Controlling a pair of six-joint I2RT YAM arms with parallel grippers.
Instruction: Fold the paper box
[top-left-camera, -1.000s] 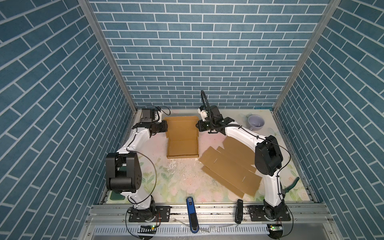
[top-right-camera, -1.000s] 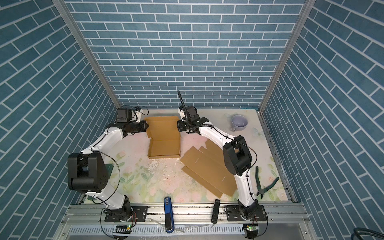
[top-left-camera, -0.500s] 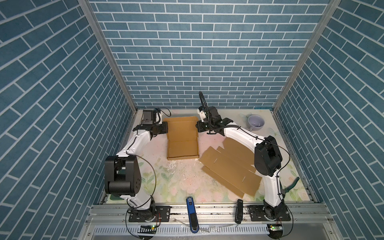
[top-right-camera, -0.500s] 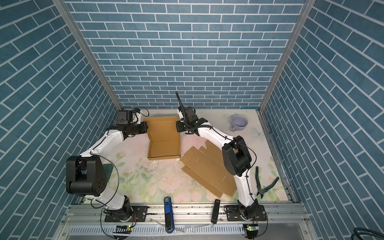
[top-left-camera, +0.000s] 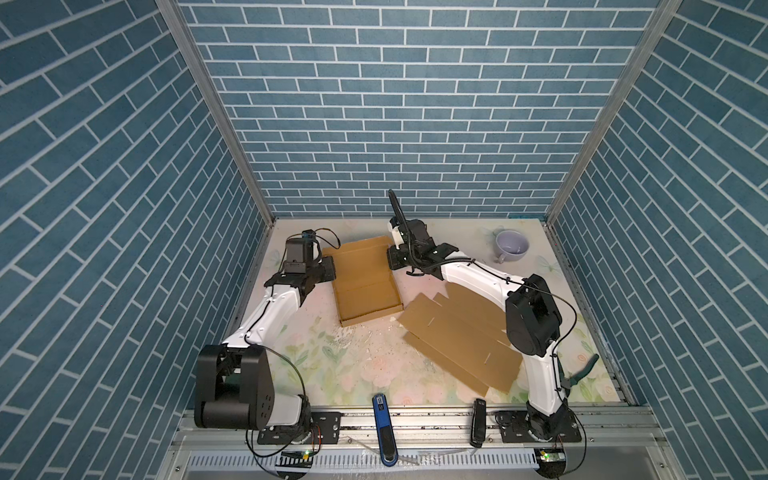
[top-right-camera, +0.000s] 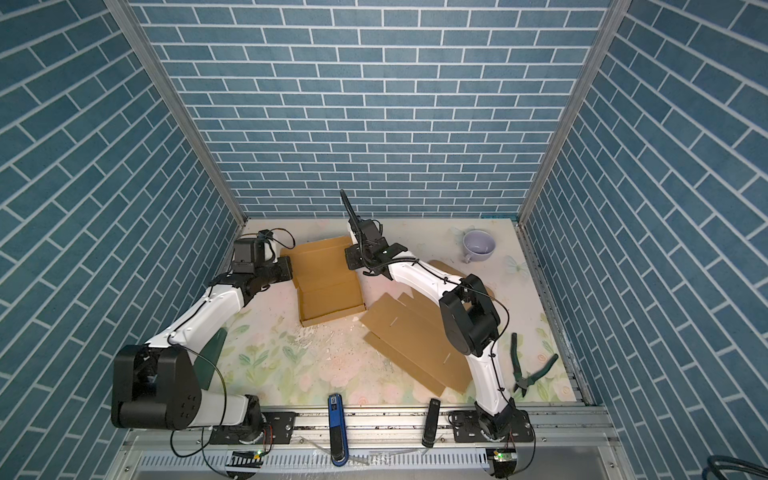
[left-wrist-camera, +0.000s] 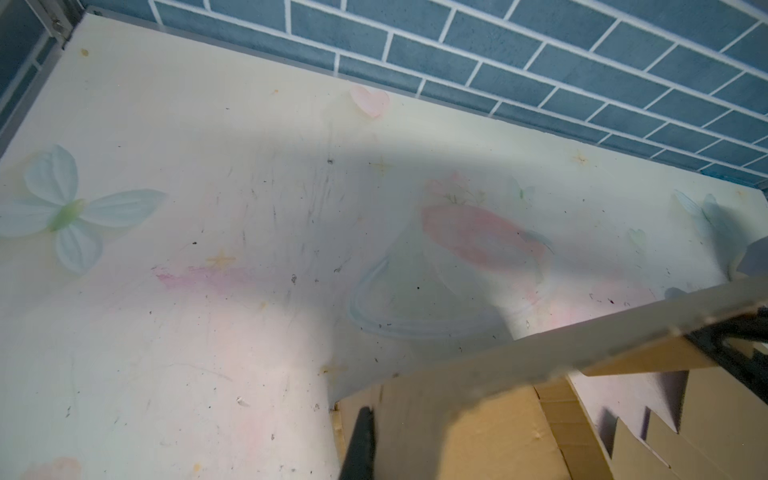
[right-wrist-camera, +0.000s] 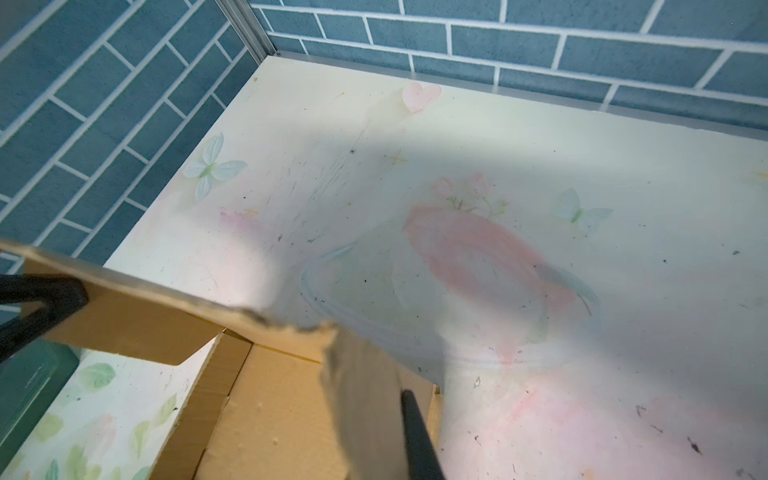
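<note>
The paper box (top-left-camera: 365, 286) (top-right-camera: 330, 291) is a brown cardboard tray with its lid panel open toward the back wall. My left gripper (top-left-camera: 329, 268) (top-right-camera: 286, 266) is shut on the lid's left edge. My right gripper (top-left-camera: 392, 261) (top-right-camera: 351, 259) is shut on the lid's right edge. In the left wrist view one dark finger (left-wrist-camera: 359, 440) lies against the cardboard (left-wrist-camera: 478, 432), and the lid's far edge (left-wrist-camera: 582, 340) runs raised above the table. In the right wrist view a dark finger (right-wrist-camera: 417, 436) presses a blurred flap (right-wrist-camera: 365, 407). The other finger of each gripper is hidden.
A flat unfolded cardboard sheet (top-left-camera: 461, 332) (top-right-camera: 415, 336) lies right of the box, under the right arm. A lavender cup (top-left-camera: 512, 245) stands at the back right. Green pliers (top-right-camera: 528, 370) lie front right. Paper crumbs (top-left-camera: 357, 336) litter the mat. A blue tool (top-left-camera: 382, 415) sits on the front rail.
Both grippers have closed a little more on the lid's side edges. The arms have shifted only slightly and the box has turned counterclockwise.
</note>
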